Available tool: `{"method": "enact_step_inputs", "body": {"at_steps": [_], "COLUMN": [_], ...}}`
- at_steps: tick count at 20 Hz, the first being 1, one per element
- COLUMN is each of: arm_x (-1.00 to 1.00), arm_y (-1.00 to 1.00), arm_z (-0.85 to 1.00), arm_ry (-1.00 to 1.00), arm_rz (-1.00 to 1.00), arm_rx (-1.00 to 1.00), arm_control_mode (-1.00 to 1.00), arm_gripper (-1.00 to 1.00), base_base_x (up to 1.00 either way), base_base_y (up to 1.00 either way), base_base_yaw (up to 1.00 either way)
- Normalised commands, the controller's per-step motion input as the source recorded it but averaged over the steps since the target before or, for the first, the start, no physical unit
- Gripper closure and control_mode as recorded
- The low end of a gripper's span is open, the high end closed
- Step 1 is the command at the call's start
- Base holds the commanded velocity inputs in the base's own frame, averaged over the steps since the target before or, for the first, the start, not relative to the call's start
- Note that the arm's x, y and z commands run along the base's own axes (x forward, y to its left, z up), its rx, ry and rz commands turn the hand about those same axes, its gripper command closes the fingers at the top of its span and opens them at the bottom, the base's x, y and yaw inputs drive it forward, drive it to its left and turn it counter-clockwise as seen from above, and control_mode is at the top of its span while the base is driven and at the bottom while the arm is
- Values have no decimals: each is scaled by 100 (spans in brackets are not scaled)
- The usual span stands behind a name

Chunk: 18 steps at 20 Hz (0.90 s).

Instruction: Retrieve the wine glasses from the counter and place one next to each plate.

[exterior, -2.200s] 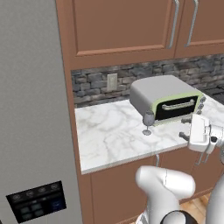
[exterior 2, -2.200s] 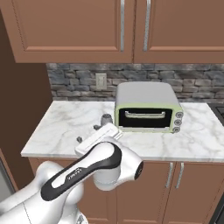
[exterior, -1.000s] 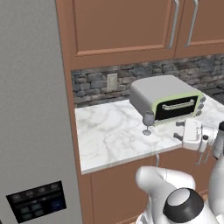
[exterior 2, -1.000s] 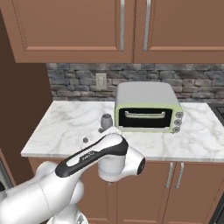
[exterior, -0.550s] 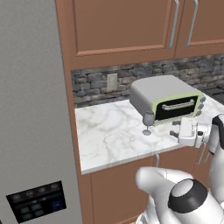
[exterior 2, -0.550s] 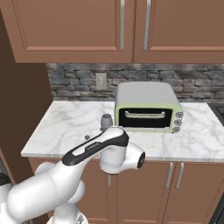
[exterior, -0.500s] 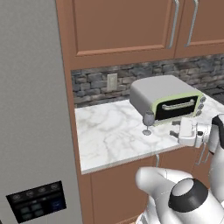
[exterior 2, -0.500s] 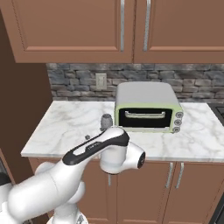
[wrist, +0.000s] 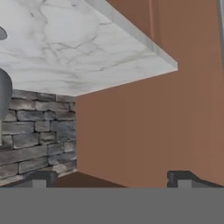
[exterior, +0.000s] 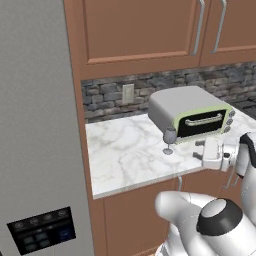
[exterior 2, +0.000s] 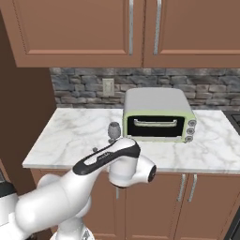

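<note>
1 translucent grey-blue wine glass (exterior: 170,137), rounded bowl on a thin stem, is stood upright on the veined white marble counter (exterior: 125,155), just beside the boxy grey toaster oven (exterior: 192,112) with its pale green trim. The gripper (wrist: 109,177) is seen spread wide, nothing pinched between the dark tips, aimed past the counter's edge at brown wood.

A single wine glass (exterior: 170,139) stands upright on the white marble desk (exterior: 125,160), just in front of the toaster oven's (exterior: 192,113) left corner. The claw (exterior: 200,147) hovers over the desk's front edge, right of the glass and apart from it.
</note>
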Motion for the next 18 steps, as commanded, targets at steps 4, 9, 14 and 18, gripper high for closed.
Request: {"method": "enact_step_inputs", "body": {"at_steps": [4,9,14,18], "arm_x": [23,23,26,30], "arm_y": [0,0,0,0], "arm_z": [-27,-21,-22,-16], "arm_ry": [0,0,0,1], "arm_rz": [0,0,0,0], "arm_rx": [0,0,0,0], "arm_control_mode": [-100,-100,-100,-100], "arm_gripper": [-100,-100,-100,-100], "base_base_x": [0,0,0,0], "base_base_y": [0,0,0,0], "base_base_yaw": [0,0,0,0]}}
